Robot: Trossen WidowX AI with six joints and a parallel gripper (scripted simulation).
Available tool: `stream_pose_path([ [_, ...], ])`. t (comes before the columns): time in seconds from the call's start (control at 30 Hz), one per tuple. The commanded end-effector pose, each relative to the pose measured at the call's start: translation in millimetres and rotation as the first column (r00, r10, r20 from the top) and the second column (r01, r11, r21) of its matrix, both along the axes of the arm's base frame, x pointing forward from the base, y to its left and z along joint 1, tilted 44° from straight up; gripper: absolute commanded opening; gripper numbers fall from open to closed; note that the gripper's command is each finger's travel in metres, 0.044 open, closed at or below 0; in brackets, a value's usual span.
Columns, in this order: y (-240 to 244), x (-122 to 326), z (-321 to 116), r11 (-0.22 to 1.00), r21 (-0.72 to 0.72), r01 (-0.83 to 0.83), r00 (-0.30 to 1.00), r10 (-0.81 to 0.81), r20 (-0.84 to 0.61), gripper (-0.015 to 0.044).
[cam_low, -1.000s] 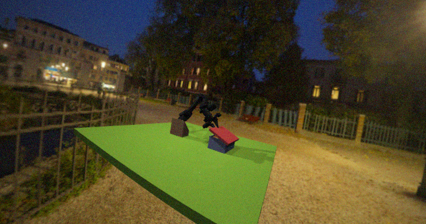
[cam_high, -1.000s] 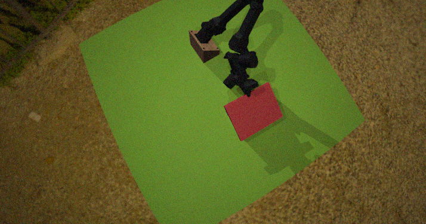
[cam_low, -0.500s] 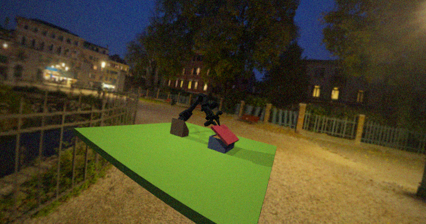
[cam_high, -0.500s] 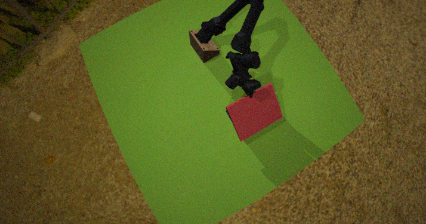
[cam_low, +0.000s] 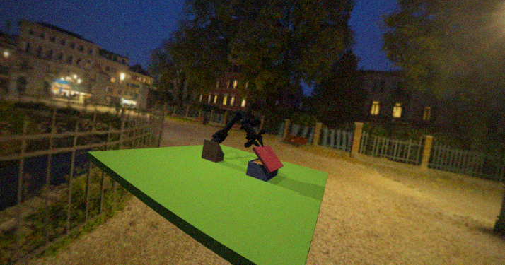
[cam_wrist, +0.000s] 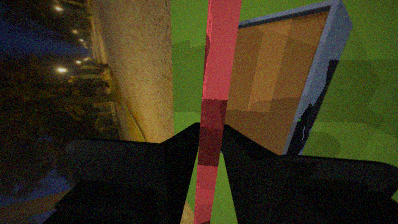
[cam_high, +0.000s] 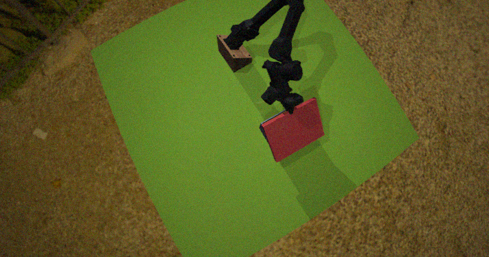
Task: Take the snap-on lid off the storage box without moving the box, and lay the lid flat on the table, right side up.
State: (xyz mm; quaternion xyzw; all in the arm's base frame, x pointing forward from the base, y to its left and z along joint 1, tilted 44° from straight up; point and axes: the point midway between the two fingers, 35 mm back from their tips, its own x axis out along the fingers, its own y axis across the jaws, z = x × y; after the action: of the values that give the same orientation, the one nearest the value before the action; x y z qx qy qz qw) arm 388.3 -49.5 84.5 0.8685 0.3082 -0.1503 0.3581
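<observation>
The red lid (cam_high: 297,132) (cam_low: 269,159) (cam_wrist: 223,60) is tilted steeply, its edge on the arm's side raised high and its far edge low, near the box's far rim. Whether the low edge touches the box is hard to tell. The blue storage box (cam_low: 259,170) (cam_wrist: 336,40) stands upright on the green table, with its tan inside showing; in the top view the lid hides most of it. My gripper (cam_high: 291,112) (cam_low: 262,145) (cam_wrist: 210,128) is shut on the lid's raised edge, with one finger on each side of it.
The arm's brown base block (cam_high: 236,58) (cam_low: 212,151) stands on the green table (cam_high: 192,146) (cam_low: 212,200), behind the box. The table's outer edge (cam_low: 315,225) lies beyond the lid's low side. Shadows of the arm and lid fall across the table.
</observation>
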Motion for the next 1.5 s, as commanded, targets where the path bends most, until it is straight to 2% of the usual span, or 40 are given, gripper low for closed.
stream_pose_path([
  [0.0,-8.1,8.2,6.7,1.0,-0.007,0.006,1.0,-0.006,0.011,0.0],
  [1.47,-42.8,9.2,42.1,1.0,-0.009,0.006,1.0,-0.006,0.01,0.0],
])
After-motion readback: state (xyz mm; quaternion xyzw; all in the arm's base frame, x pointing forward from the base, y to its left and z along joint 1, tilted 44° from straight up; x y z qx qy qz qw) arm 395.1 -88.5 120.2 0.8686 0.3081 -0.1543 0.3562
